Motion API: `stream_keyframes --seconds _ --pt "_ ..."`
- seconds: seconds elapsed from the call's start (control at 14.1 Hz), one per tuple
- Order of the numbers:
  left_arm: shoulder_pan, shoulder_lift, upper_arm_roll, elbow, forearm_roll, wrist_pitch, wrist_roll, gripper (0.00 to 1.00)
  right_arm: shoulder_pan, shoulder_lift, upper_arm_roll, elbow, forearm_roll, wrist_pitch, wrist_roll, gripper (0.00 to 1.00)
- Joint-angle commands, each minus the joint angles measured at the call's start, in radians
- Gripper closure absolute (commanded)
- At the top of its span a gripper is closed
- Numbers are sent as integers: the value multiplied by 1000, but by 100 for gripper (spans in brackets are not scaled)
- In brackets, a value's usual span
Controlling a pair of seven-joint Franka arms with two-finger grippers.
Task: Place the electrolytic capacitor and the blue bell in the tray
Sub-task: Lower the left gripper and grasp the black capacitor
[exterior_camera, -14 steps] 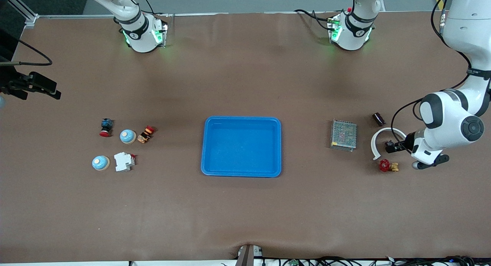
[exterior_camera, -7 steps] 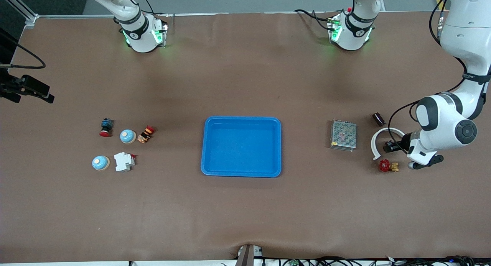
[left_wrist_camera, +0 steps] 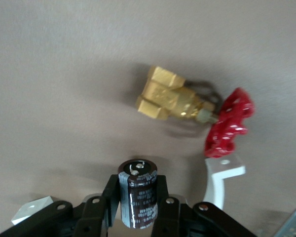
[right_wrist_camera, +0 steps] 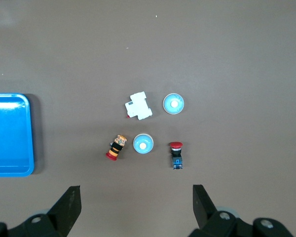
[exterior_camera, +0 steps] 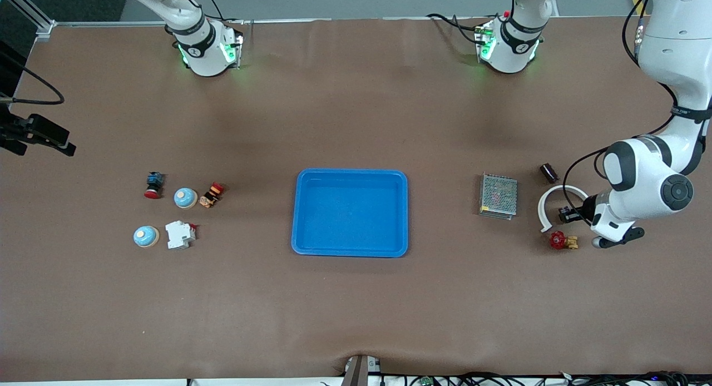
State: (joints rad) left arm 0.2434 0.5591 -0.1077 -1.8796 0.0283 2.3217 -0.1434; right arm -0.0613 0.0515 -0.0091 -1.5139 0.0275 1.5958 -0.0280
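We see the left tool (left_wrist_camera: 138,207) clamped on the dark electrolytic capacitor (left_wrist_camera: 137,192), low over the brown counter (exterior_camera: 356,308) beside the brass valve with its red handle (left_wrist_camera: 187,106) and the white curved piece (exterior_camera: 548,202); the right tool (right_wrist_camera: 135,207) hangs wide open and empty, waiting above two blue bells (right_wrist_camera: 173,103); the blue tray (exterior_camera: 349,252) sits mid-counter, holding nothing.

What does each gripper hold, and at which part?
The left gripper holds the capacitor by its round sides. The right gripper, open, holds nothing.
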Motion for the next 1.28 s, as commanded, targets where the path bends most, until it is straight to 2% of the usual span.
stream_keyframes --seconds 0.0,0.21,0.57,0.78,1.06,1.21 --pt "-33 -39 -4 60 18 -115 -27 100 -14 14 6 9 -4 3 -1 0" --pt "-122 -48 -4 141 18 -226 -155 100 -11 14 6 8 -4 3 -1 0" --pt "-283 -47 -6 206 16 -248 -379 100 0 19 8 11 0 19 5 0" --pt "-378 -41 -6 215 15 -248 -487 100 3 89 9 8 8 65 -6 0" --pt "-485 4 -6 289 10 -248 -648 100 14 168 9 -2 6 121 -6 0" --pt "-556 37 -4 325 2 -248 -759 100 17 185 9 -43 6 176 -7 0"
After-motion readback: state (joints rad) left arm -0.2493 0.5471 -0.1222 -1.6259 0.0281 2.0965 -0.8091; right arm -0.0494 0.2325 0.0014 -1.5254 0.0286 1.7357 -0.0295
